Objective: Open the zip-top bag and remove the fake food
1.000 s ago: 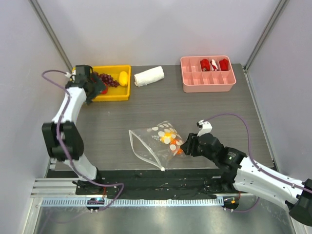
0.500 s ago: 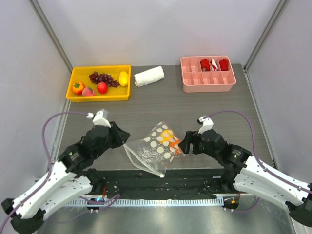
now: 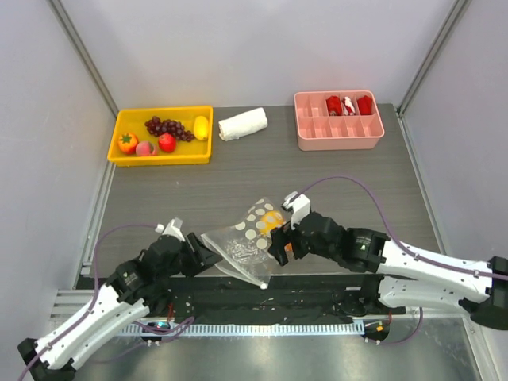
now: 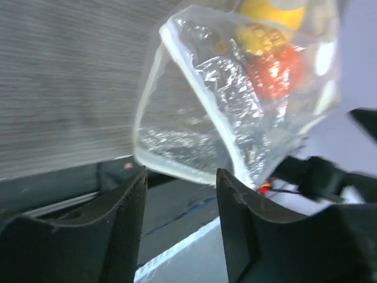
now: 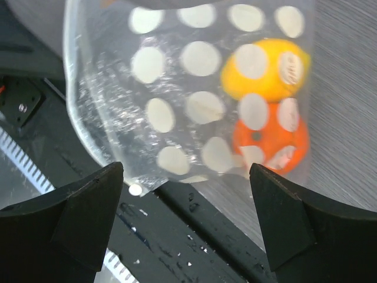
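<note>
Your bag (image 3: 242, 242) sits by the near edge, mouth facing the left gripper (image 3: 210, 252), fruit (image 3: 274, 221) end beside the right gripper (image 3: 275, 244); both stand spread, holding nothing.

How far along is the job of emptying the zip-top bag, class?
Done: several fake fruits lie in the yellow tray; the zip-top bag looks open. In hand: left gripper and right gripper flank it, jaws open. Left: a yellow fruit and an orange fruit inside.
</note>
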Action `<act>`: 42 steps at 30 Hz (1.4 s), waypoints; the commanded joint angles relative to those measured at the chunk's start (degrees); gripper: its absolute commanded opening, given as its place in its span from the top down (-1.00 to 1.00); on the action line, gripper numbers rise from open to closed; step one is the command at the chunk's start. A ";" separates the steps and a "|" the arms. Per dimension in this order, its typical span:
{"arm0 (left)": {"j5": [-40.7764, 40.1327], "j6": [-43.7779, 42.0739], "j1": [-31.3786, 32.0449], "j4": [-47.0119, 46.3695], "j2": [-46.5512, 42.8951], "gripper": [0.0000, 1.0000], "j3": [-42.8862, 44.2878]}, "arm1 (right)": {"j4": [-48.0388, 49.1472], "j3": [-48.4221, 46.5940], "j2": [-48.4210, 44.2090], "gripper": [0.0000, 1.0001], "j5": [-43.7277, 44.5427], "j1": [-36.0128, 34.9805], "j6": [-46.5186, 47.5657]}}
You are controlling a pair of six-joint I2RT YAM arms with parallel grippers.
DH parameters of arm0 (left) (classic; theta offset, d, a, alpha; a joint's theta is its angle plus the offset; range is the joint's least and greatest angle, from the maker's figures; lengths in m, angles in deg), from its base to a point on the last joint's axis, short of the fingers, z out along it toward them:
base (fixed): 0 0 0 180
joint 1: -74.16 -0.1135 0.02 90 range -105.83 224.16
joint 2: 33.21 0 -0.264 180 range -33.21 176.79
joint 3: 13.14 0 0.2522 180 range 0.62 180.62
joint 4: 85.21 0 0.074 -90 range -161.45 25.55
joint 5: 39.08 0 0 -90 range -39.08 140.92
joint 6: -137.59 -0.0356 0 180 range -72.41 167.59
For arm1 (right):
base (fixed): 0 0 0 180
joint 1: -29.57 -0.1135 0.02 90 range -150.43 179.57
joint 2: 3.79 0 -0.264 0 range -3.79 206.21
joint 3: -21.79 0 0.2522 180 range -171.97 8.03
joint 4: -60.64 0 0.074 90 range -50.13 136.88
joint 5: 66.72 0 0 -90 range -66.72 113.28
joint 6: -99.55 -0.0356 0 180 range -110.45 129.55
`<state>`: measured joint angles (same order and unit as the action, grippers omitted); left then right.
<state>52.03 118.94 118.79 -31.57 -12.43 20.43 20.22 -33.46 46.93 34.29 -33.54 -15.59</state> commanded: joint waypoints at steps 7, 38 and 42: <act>4.35 15.49 0.12 -31.78 -10.16 -0.15 -16.74 | 2.04 -8.78 10.53 -0.89 12.28 -13.26 3.79; 10.86 -3.50 2.84 -51.22 34.77 -0.29 9.99 | -4.72 -15.46 21.61 0.13 34.07 -14.67 0.80; 7.70 -1.83 3.28 -51.65 34.94 -0.17 8.67 | -4.81 -15.98 21.88 0.97 34.71 -14.15 -0.16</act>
<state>62.43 116.67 121.45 -80.22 22.21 29.00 15.22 -47.71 69.79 63.79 -48.03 -13.47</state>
